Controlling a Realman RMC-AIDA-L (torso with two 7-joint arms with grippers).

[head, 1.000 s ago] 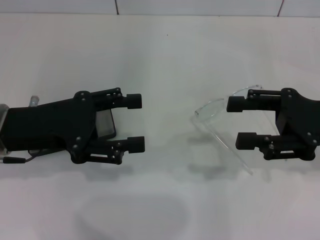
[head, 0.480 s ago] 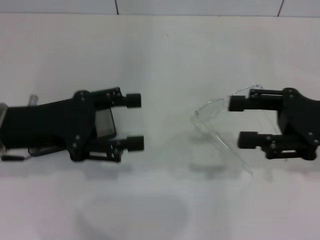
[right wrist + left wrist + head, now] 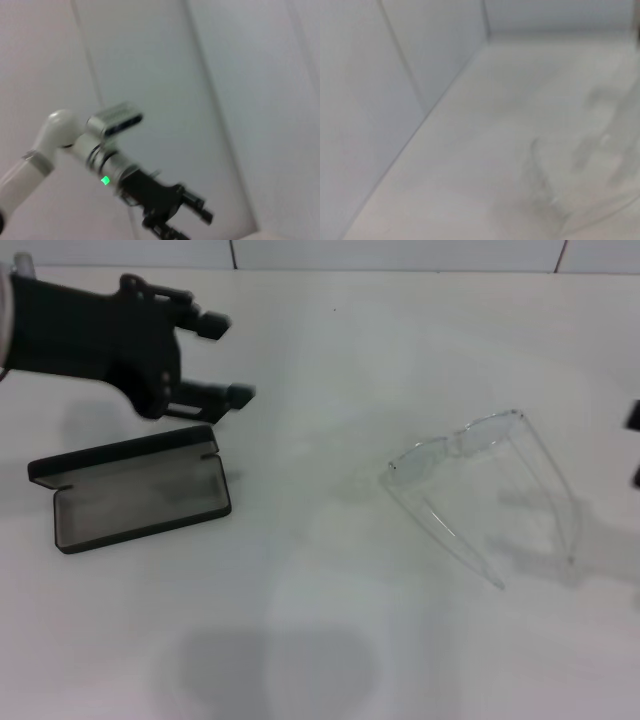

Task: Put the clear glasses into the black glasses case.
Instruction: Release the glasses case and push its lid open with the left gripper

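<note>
Left gripper [image 3: 222, 358] hangs above the table [image 3: 320, 640], just beyond the far edge of the black glasses case [image 3: 135, 490], its two fingers spread apart with nothing between them; the right wrist view shows the same gripper from across the scene, fingers likewise parted and empty. Of the right gripper only a dark sliver shows at the edge of the head view, out past the clear glasses [image 3: 480, 490] on the side away from the case, and whether its fingers are spread or closed I cannot tell. The case lies open and flat, pale lining up, its long axis running roughly crosswise in front of the robot, and it looks empty. The glasses rest on the table well apart from the case, toward the robot's right, arms unfolded: the front of the frame faces the far side of the table, slightly left, and the two long arms run away from it, toward the right gripper's side and the robot. The left wrist view catches them only as a faint blurred outline [image 3: 580, 170]. Neither gripper touches them. By my reading the task is not yet begun in earnest: the glasses must first be picked up, and the right arm looks the nearer one for that, while the left gripper sits by the case. A carry across the gap would then have to line the frame's width up with the case's long axis.
</note>
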